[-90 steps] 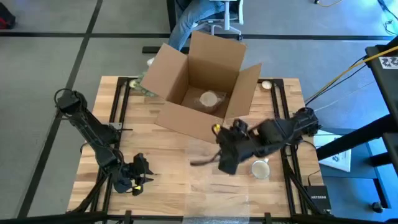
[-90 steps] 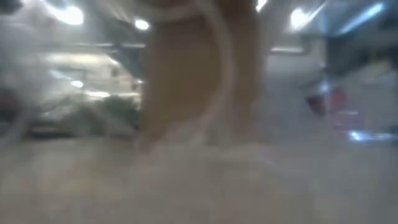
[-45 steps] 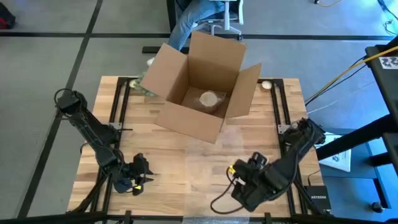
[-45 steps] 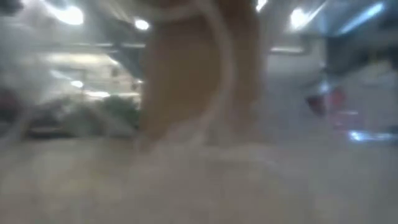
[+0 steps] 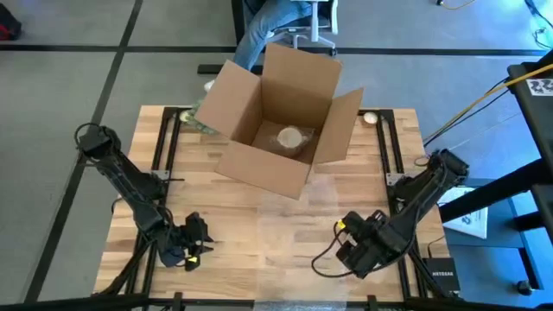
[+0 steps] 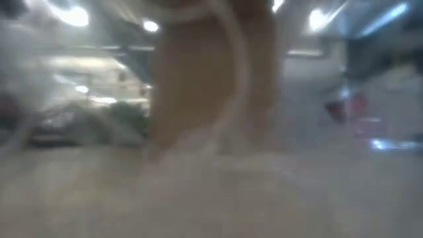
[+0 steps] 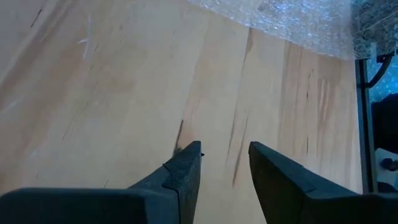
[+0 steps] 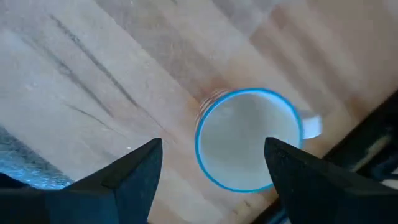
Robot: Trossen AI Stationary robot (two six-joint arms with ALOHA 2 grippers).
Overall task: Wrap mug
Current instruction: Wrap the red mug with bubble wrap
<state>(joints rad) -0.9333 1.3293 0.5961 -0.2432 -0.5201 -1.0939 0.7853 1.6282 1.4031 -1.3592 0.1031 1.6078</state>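
Shifted slightly toward the bench's right edge, the right tool [image 8: 211, 165] hangs spread wide above the mug [image 8: 249, 138]. Left tool [image 7: 225, 165] rests slightly spread over the bare bench [image 7: 112, 93].

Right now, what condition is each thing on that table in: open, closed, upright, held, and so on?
Box: flaps open, a pale wrapped bundle inside.
Mug: upright on the wood, empty, not held, not wrapped.
Bubble wrap: lying flat on the table.
Right pincer: open, above the mug.
Left pincer: open, holding nothing, low at the table's near left corner.
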